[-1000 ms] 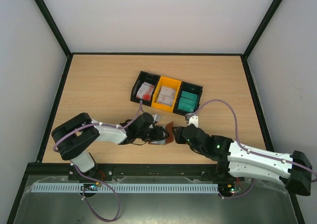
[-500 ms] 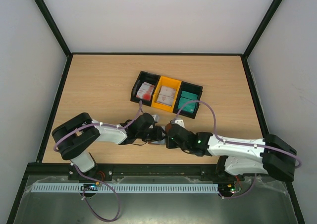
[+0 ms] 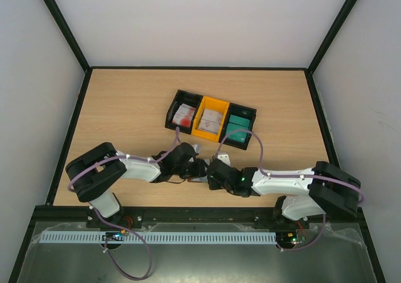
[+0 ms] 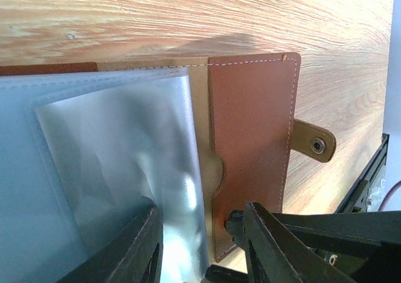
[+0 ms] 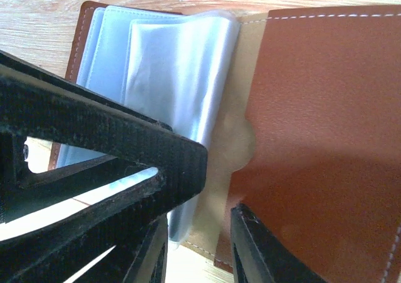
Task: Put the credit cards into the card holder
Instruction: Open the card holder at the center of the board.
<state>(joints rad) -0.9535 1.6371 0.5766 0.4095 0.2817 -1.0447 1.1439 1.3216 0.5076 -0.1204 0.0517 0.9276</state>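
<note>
The left gripper stands with its jaws part open and pointing down at the near edge of the card holder, one finger on the frosted plastic sleeves and the other at the lip of the leather pocket. It pinches nothing that I can see. The right gripper comes in from the other side, close against the left one. Its jaws are also apart and empty, straddling the same seam between sleeves and leather. The holder lies open and flat under both, its snap tab sticking out beyond the leather flap. It looks light and supple and likely to slide on the table, so one gripper should pin the stiff leather. The sleeves look soft and slippery, so a mouth needs holding open. The credit cards lie well beyond the grippers, stacked in a row of bins. They are probably thin, stiff and slick, best pinched across the edges. The bin walls and the crowded grippers are the main obstacles.
</note>
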